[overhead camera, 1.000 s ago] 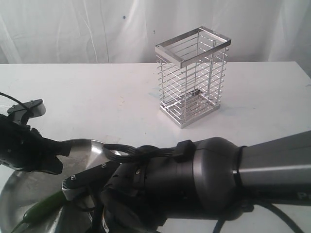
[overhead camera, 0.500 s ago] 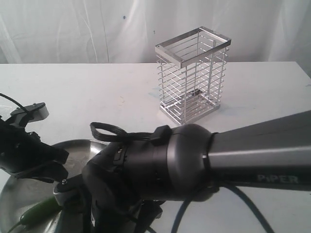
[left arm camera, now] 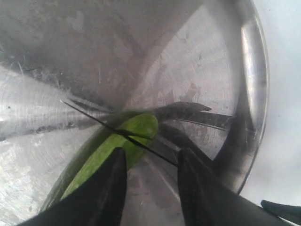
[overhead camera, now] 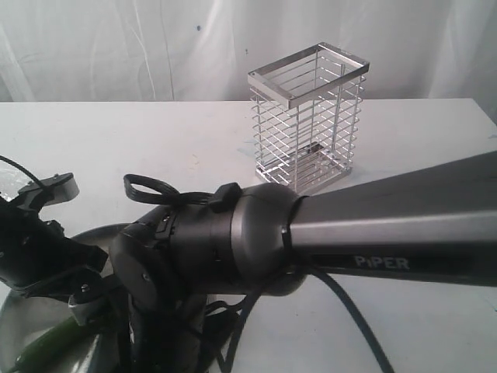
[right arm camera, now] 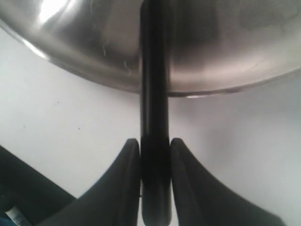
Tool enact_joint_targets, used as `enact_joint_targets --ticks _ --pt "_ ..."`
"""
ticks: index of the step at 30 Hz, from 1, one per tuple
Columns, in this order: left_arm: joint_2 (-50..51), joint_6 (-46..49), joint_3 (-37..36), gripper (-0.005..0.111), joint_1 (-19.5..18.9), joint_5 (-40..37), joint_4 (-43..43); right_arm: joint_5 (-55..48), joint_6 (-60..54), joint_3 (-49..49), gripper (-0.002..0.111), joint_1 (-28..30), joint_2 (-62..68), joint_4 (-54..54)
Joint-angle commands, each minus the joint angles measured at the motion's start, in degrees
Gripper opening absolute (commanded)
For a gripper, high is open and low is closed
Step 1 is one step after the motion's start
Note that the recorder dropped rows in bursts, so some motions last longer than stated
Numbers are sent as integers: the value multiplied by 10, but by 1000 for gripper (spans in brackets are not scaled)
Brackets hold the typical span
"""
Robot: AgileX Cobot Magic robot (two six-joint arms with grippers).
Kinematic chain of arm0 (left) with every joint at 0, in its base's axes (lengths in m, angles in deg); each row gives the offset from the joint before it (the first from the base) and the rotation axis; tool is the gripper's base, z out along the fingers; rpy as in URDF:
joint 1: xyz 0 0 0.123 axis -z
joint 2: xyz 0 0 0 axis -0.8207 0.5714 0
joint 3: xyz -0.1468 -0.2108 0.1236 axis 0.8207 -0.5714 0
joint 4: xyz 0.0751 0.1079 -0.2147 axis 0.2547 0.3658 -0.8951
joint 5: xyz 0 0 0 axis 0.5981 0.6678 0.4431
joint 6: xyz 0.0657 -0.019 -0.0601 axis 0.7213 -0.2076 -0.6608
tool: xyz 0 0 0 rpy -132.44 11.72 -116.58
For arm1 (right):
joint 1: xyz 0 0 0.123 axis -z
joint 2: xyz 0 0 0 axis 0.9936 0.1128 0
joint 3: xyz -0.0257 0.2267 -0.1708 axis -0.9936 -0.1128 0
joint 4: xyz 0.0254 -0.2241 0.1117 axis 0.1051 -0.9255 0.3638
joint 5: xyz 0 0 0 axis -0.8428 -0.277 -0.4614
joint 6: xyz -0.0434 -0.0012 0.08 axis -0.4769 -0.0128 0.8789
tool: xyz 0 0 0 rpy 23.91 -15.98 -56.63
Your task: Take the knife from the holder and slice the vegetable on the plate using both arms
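Further left now, the right arm (overhead camera: 326, 233) spans the exterior view, its right gripper (right arm camera: 155, 143) clamped on the knife (right arm camera: 155, 84) handle, while the left gripper (left arm camera: 151, 160) has let its fingers part beside the vegetable (left arm camera: 131, 134), which lies on the plate (left arm camera: 254, 75) under the blade's thin edge.

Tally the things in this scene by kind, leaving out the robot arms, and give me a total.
Tall silver wire basket holder: 1
Large round shiny stainless-steel plate: 1
Slender glossy green vegetable: 1
Slim black-handled knife: 1
Total: 4
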Motion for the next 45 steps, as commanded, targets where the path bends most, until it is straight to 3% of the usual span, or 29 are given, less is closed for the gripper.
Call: enact_joint_targets --ticks 1,22,29,45 --pt "-6 3 -5 42 2 -6 -1 -35 -26 3 0 4 1 6" --pt "-6 -4 -5 42 2 0 -13 -170 -36 30 0 4 1 12" --pt "-9 -4 -5 42 2 -13 -17 -161 -45 30 0 5 2 8" --pt "-31 -4 27 42 2 -45 -30 -194 -84 167 0 14 83 -37"
